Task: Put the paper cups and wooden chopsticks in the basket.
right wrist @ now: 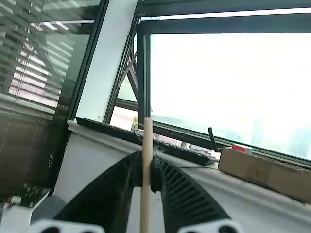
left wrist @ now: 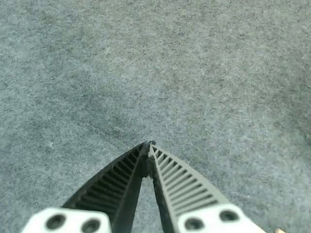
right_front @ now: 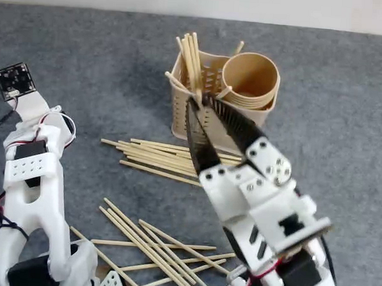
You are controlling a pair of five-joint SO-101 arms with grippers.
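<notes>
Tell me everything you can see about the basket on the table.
The basket is beige, plastic-looking, with slotted walls, standing upright on the grey carpet. A nested stack of paper cups sits in one side; wooden chopsticks stand in the other. The right gripper hangs at its near rim, shut on a chopstick.

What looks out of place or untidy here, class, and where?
Wooden chopsticks lie loose on the grey mat: one rough bundle just in front of the basket, another crisscrossed heap nearer the arms' bases. Nothing looks damaged.
</notes>
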